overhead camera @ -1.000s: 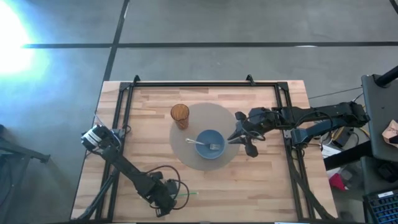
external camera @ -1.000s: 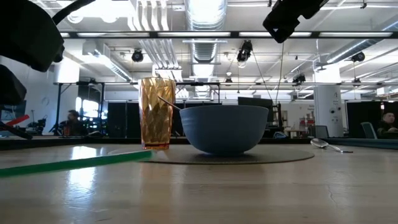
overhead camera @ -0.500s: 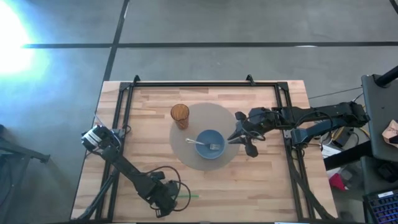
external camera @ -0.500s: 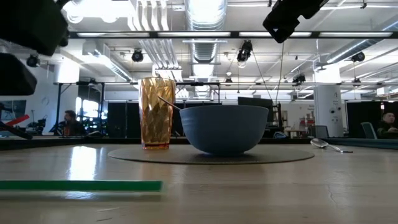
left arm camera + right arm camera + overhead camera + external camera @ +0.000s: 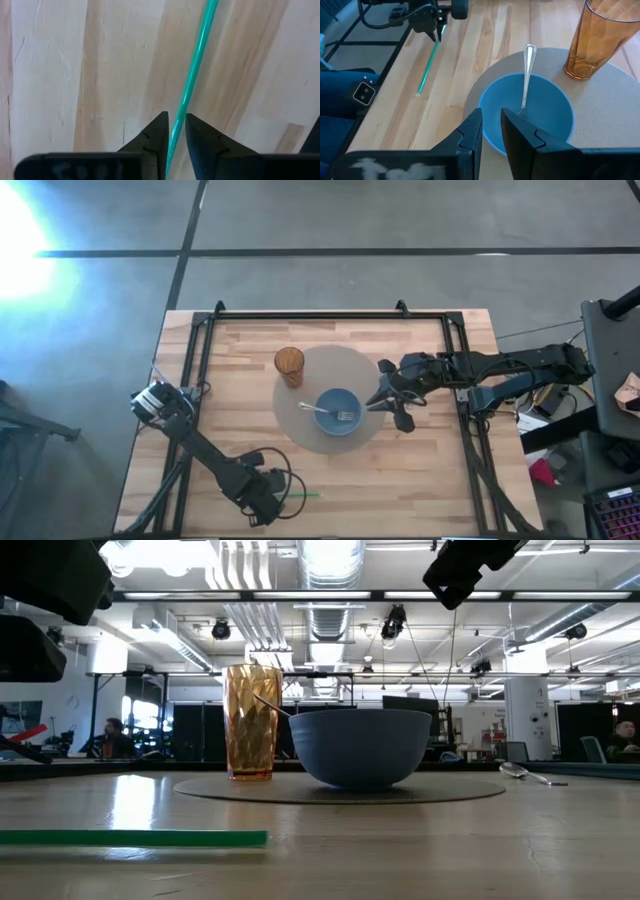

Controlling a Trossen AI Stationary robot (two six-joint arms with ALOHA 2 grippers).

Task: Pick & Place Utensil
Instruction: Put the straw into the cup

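Left claw (image 5: pixel 176 134): is being held low over the near edge of the tabletop (image 5: pixel 420 470), its two fingers nearly closed around the green straw (image 5: pixel 192 82), which is running between the tips; whether the tips are pressing on it cannot be told.
Green straw: is lying flat on the wood near the front edge, one end under the left claw, the other end pointing away from it; in the low view it is showing as a green strip (image 5: pixel 130 838) in the foreground.
Right claw (image 5: pixel 491 127): is being held above the rim of the blue bowl (image 5: pixel 338 411), on the side toward the right arm, fingers standing a narrow gap apart with nothing seen between them.
Blue bowl: is sitting on the round grey mat (image 5: pixel 330 370), toward its near side.
Fork (image 5: pixel 335 413): is lying inside the bowl, its handle resting on the rim.
Amber cup (image 5: pixel 289 364): is standing upright at the mat's edge, just beside the bowl.
Spoon (image 5: pixel 530 774): is lying on the tabletop beyond the mat, seen only in the low view.
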